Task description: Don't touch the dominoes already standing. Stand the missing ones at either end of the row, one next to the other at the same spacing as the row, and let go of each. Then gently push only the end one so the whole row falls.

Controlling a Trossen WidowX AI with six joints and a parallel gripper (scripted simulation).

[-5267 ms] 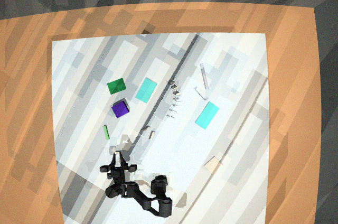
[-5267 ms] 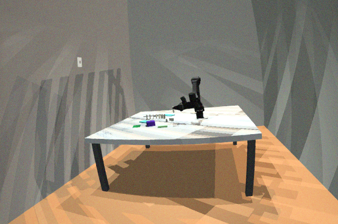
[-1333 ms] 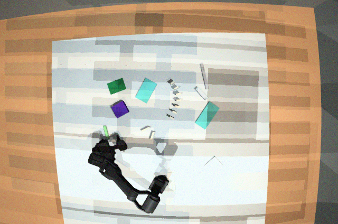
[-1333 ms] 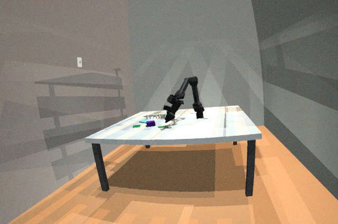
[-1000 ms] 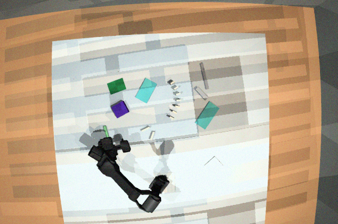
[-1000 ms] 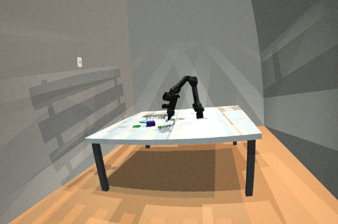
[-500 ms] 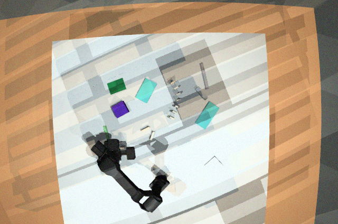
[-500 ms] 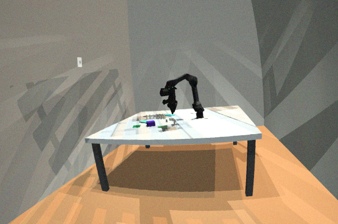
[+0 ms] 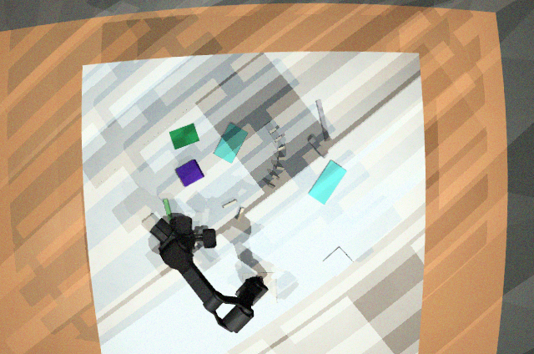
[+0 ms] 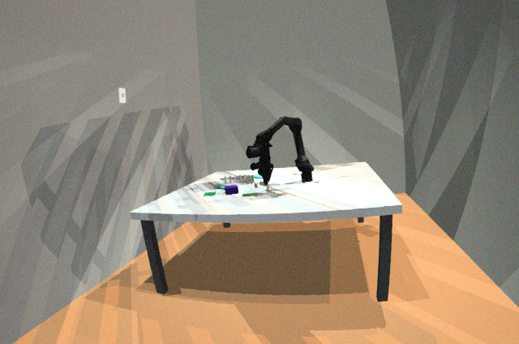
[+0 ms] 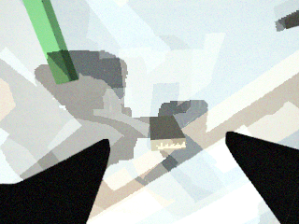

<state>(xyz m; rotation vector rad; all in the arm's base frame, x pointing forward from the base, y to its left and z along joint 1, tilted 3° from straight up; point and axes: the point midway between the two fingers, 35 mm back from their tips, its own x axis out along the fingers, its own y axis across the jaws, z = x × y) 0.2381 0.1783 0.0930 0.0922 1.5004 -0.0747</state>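
Several pale dominoes (image 9: 281,149) (image 10: 241,178) stand in a curved row right of the table's middle. My gripper (image 10: 266,183) (image 11: 167,140) is open, pointing down low over the table, far from the row. A small block (image 11: 167,129), dark on one face and pale on another, is between the spread fingertips in the wrist view, not gripped; whether it stands or lies is unclear. It is hidden under the arm in the top view. Two small pale pieces, one (image 9: 229,203) lying flat and another (image 9: 239,212) close by, are between my gripper and the row.
A green stick (image 9: 167,207) (image 11: 47,37) lies beside my gripper. A purple block (image 9: 189,172) (image 10: 231,189) and a green flat piece (image 9: 184,136) are farther back. Cyan pieces (image 9: 230,143) (image 9: 326,181) flank the row. A grey bar (image 9: 321,117) and a short block (image 9: 318,145) are right of it.
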